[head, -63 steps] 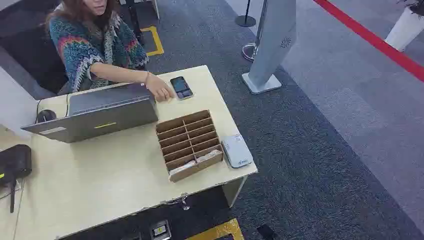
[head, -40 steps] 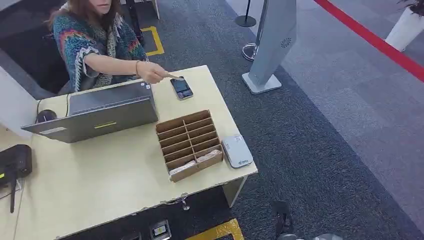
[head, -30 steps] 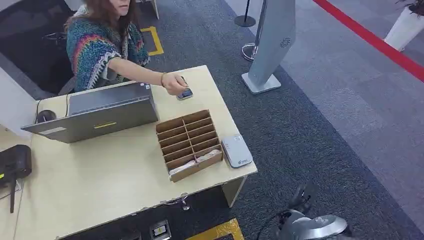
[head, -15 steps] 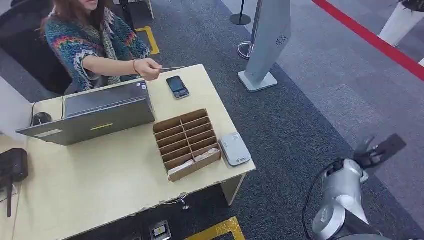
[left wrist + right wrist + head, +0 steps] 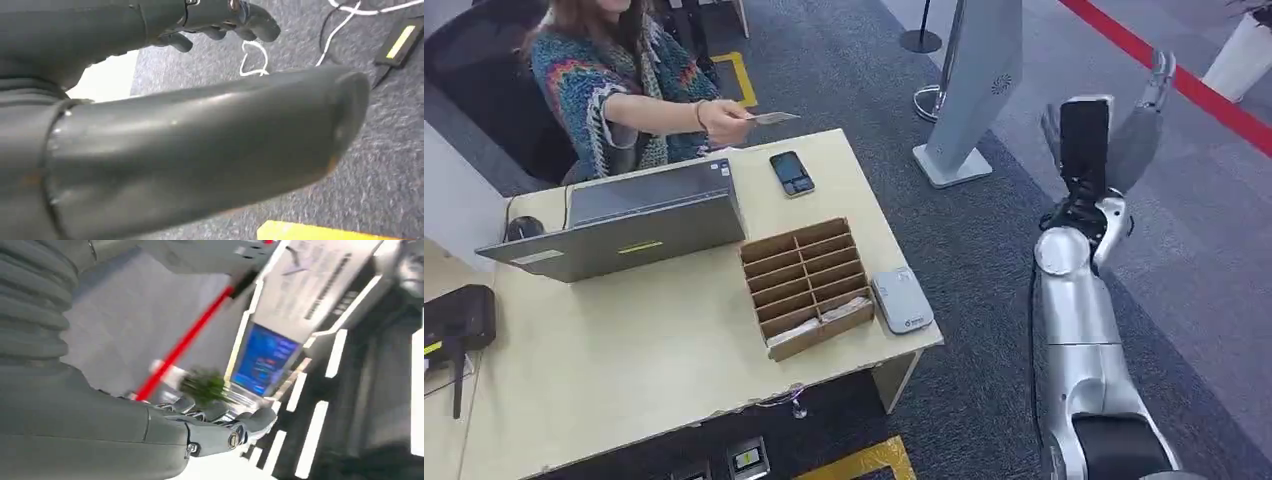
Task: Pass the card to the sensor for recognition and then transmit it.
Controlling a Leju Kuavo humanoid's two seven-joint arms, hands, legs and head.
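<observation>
At the left of the head view a seated person (image 5: 614,90) is holding out the card (image 5: 772,118), pinching it in a hand (image 5: 724,120) above the far edge of the table (image 5: 624,370), so the card is sitting with the person and not with the robot. Moving rightward, a laptop (image 5: 624,225) is lying open on the table, a phone (image 5: 791,172) is resting just beyond it, a wooden divided tray (image 5: 804,285) is standing near the front edge, and the flat grey card sensor (image 5: 902,300) is lying just beside the tray at the table's right corner. Further right, the right hand (image 5: 1114,120) is standing raised over the carpet, well apart from the card, with fingers apart and gripping nothing. By my reading, step 1 is in hand: taking the card from the person. The next move is calling for the raised arm to swing leftward across the table's corner toward the offered card, closing on its free edge without knocking the phone or tray. The left wrist view is adding what the head view lacks: the left hand (image 5: 220,20) hanging over the carpet with fingers stretched out and nothing in them. The right wrist view is showing those fingers (image 5: 220,415) from close, spread and bare, against a blurred blue screen (image 5: 262,360) and a red barrier belt (image 5: 185,345).
</observation>
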